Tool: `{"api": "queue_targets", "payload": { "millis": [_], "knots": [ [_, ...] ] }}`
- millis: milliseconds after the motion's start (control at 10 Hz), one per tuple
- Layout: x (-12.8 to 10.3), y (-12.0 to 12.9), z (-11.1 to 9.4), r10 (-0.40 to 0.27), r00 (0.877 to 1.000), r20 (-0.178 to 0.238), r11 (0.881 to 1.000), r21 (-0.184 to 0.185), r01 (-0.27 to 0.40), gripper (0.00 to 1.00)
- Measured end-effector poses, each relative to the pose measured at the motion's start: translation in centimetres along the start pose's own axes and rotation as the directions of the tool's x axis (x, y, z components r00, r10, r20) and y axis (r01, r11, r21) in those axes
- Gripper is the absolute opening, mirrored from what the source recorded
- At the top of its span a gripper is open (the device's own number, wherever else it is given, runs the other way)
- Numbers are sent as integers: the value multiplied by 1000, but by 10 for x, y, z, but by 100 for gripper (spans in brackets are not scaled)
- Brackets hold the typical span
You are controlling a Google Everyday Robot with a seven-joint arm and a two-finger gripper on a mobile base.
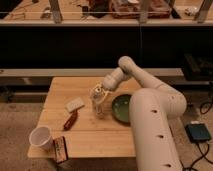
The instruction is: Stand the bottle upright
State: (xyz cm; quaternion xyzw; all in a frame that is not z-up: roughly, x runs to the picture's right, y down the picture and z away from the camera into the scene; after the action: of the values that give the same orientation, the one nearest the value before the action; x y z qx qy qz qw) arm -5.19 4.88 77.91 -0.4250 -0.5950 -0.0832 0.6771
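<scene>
The bottle [99, 106] is a small pale translucent cylinder that stands roughly upright near the middle of the wooden table [85, 135], just left of the green bowl [122, 108]. My gripper [98, 92] comes down from the upper right and sits at the bottle's top. I cannot tell whether it is touching the bottle. The white arm bends at an elbow above the table's far edge, and its thick body covers the table's right front.
A white cup [41, 136] stands at the front left corner. A small brown box [60, 149] lies at the front edge beside it. A pale flat packet [74, 104] and a red-brown bar [70, 120] lie left of the bottle. A dark shelf runs behind the table.
</scene>
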Motion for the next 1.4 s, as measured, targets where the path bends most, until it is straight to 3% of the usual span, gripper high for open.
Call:
{"api": "queue_targets", "payload": {
  "millis": [500, 800, 1100, 1200, 1400],
  "knots": [
    [-4, 14, 2, -48, 998, -35, 999, -9, 48, 1],
    [0, 18, 3, -46, 998, -35, 999, -22, 46, 30],
    [6, 21, 2, -32, 996, -81, 999, -41, 28, 60],
    [8, 23, 1, -34, 996, -83, 999, -40, 31, 70],
    [11, 29, -6, -46, 997, -68, 999, -9, 45, 80]
  ]
}}
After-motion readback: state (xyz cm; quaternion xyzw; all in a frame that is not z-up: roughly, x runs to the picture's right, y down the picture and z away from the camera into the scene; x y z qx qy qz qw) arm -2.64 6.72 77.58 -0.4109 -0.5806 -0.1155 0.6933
